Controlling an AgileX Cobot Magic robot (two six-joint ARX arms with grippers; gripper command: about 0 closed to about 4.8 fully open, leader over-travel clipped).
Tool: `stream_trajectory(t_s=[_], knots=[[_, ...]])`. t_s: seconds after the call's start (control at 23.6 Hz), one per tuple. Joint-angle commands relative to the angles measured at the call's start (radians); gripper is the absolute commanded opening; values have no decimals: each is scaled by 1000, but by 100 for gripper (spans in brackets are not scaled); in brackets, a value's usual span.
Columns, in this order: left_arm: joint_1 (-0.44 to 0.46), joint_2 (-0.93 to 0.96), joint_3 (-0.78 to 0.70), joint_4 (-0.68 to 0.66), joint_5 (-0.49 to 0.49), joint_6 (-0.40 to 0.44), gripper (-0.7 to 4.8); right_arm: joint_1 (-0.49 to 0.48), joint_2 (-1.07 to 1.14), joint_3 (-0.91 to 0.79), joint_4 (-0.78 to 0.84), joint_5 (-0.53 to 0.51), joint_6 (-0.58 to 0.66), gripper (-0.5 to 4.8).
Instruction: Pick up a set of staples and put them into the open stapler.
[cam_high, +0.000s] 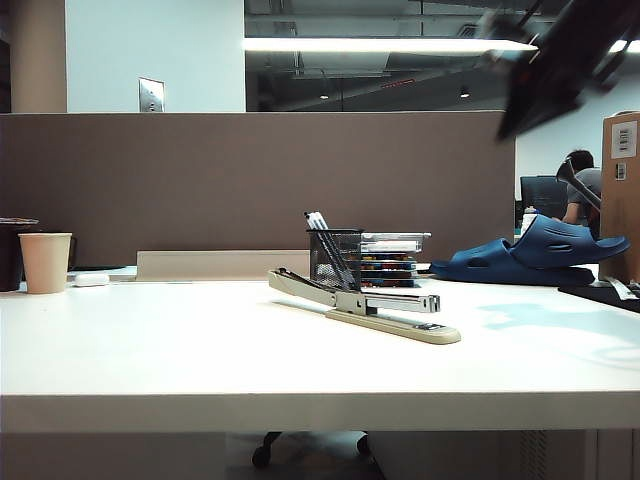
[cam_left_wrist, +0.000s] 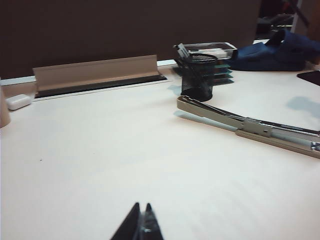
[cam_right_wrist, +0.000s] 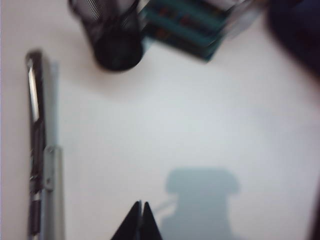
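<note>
Only a dark blur at the exterior view's upper right shows the right gripper (cam_right_wrist: 141, 210), raised high, fingertips pressed together on nothing visible. Well above the table (cam_high: 200, 350), the left gripper (cam_left_wrist: 141, 212) also looks closed and empty. Mid-frame lies the stapler (cam_high: 365, 305), opened; no set of staples can be made out

A ceiling light strip (cam_high: 390, 45) glares overhead; the white tabletop (cam_high: 200, 340) looks bright. The right wrist view is blurred, showing a soft arm shadow (cam_right_wrist: 200, 200).
</note>
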Motion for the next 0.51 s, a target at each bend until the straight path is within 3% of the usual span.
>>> stream_trajectory(t_s=[0.04, 0.17, 0.3, 0.51], knots=[[2, 1, 2, 13, -14, 0, -6, -114, -130, 1, 5, -3, -2, -6], [2, 1, 2, 13, -101, 0, -6, -202, -227, -3, -48, -10, -1, -6], [2, 1, 2, 14, -160, 0, -6, -227, -298, -52, -64, -46, 3, -6], [2, 1, 1, 14, -164, 0, -6, -225, -500, -295, -20, -53, 34, -6]])
